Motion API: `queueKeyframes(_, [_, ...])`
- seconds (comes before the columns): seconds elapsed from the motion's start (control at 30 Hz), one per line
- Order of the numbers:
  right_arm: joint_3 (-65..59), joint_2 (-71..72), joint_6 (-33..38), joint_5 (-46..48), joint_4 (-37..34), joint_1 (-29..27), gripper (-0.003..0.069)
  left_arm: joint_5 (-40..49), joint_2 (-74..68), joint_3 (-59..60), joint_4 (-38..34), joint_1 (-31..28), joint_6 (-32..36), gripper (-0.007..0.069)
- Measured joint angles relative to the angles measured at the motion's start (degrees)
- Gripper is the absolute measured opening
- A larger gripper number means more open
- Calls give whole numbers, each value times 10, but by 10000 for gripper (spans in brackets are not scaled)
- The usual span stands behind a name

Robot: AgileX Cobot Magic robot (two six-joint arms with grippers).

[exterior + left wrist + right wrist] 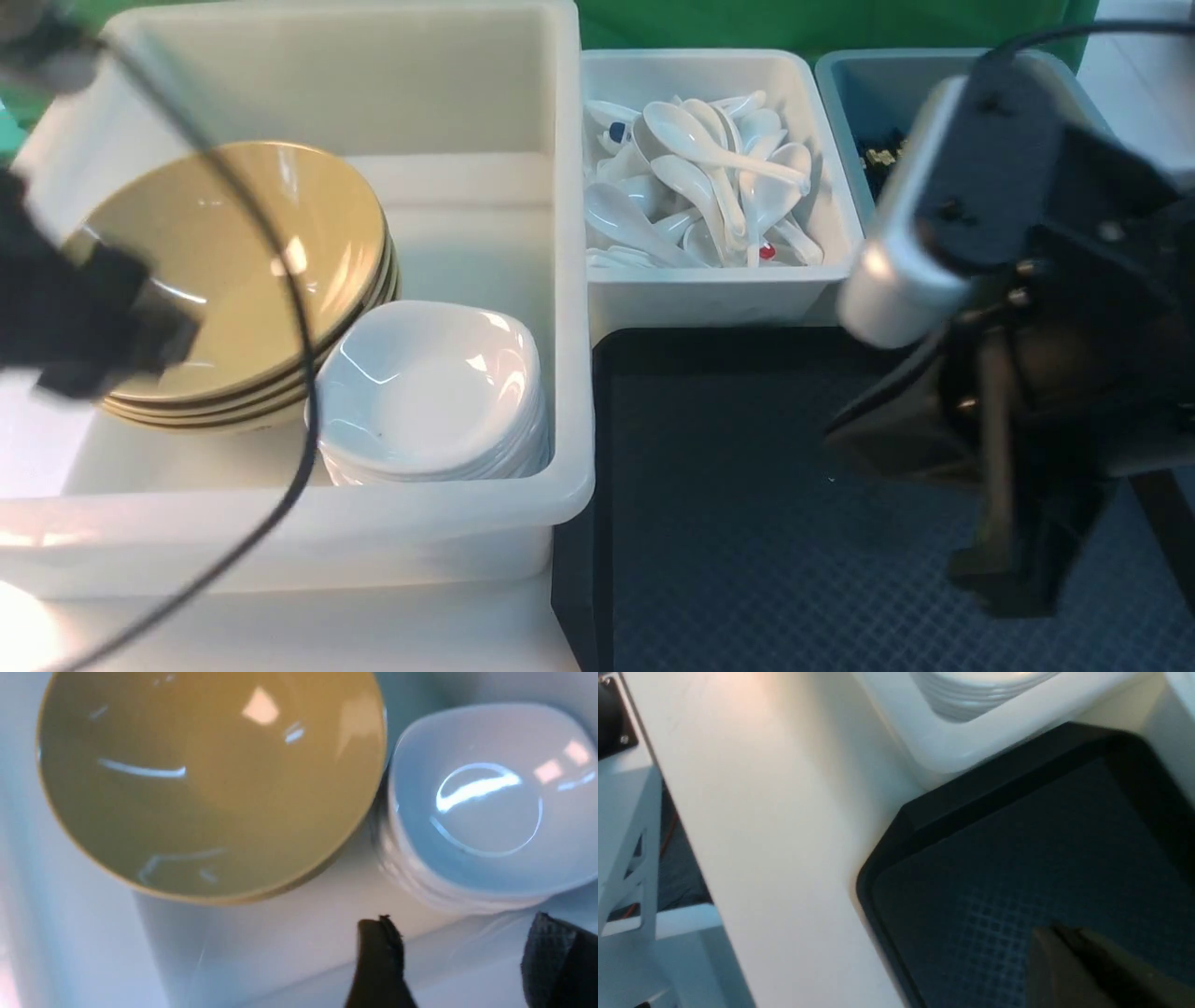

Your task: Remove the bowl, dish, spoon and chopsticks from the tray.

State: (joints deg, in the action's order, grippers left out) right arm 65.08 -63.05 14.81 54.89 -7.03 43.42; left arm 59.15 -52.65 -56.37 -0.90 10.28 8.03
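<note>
No items show on the tray's point(728, 467) visible part; bowl point(205, 243) and dish point(420, 383) sit stacked in the white tub point(568, 233). Left hand point(462, 945) open, empty; right hand point(1057, 938) closed.

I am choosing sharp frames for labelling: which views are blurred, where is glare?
Front view: left arm and right arm smeared, spoons sharp. Left wrist view: bowl and dish soft, glare on both. Right wrist view: tray soft, warm glare on tabletop.

You have a green backdrop point(822, 23) across the far side — and a white desk point(308, 635) catching bright glare at your near left.
</note>
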Motion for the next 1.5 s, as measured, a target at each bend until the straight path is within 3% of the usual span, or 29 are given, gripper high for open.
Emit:
queueKeyframes(0.13, [-87, 93, 0, -101, 1, 0, 45, -64, 124, 129, 22, 0, -32, 54])
queueKeyframes(0.23, [-170, 165, 0, -205, 1, 0, 45, -124, 213, 214, 25, 0, -56, 0])
queueKeyframes(0.43, [-276, 266, 0, -358, 1, 0, 45, -217, 331, 304, 27, 0, -73, -11])
queueKeyframes(0.57, [-295, 286, 0, -399, 0, 0, 45, -259, 369, 321, 27, 0, -73, -11])
queueKeyframes(1.37, [-302, 290, 0, -408, 0, 0, 45, -269, 381, 321, 27, 0, -74, -11])
queueKeyframes(1.5, [-347, 318, 0, -458, 8, 0, 45, -269, 381, 321, 27, 0, -74, -11])
